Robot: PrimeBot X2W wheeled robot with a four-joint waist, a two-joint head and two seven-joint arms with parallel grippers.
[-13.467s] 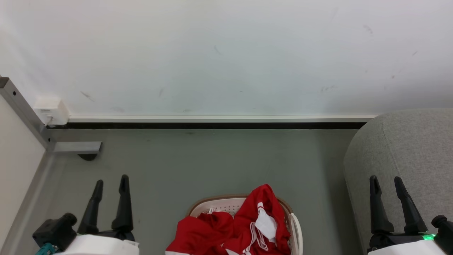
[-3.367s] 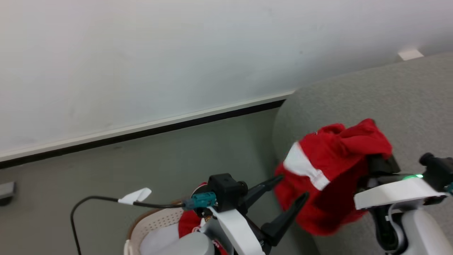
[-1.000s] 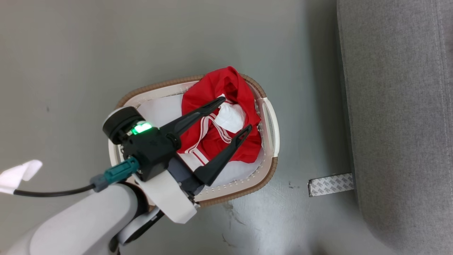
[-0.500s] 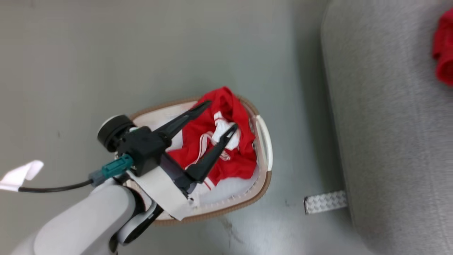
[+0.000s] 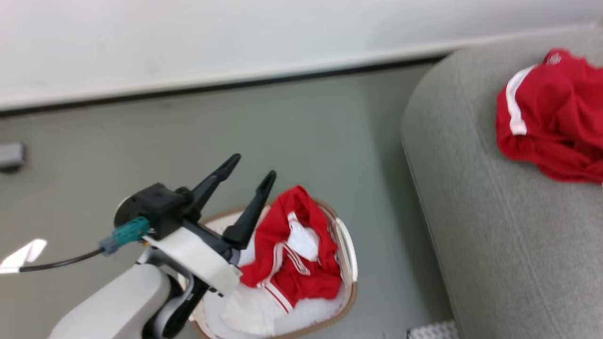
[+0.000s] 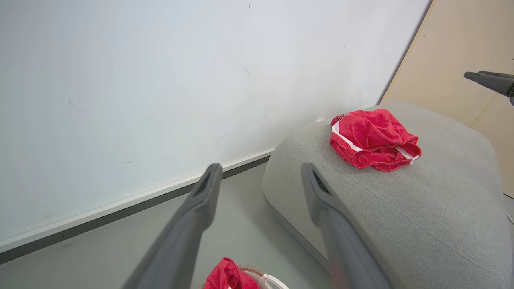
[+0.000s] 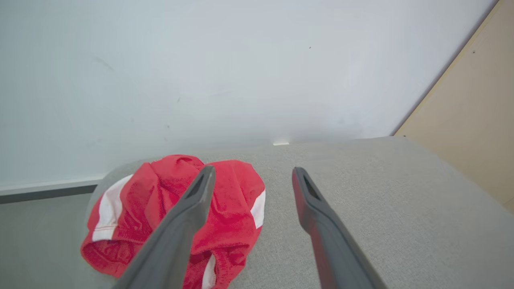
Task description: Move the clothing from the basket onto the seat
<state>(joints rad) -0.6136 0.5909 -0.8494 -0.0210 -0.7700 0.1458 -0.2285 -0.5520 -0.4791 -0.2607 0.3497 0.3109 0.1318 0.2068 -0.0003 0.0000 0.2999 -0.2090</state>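
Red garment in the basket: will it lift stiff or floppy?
Probably floppy: the red garment lies crumpled in the basket, so it should sag from a pinch. Its white drawstrings may trail and snag. Likely light: thin, rumpled cloth.

Plain white wall [image 5: 188,37] with faint scuff marks, white skirting [image 5: 235,75] over a dark strip, smooth grey-green floor [image 5: 306,132], beige panel [image 6: 461,48] at far right, even diffuse light

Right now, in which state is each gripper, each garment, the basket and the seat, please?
Left gripper: open, empty.
Right gripper: open, empty.
Basket: upright, not yet emptied.
Seat: partly loaded.
First red garment: crumpled, lying on the seat.
Second red garment: crumpled, inside the basket.
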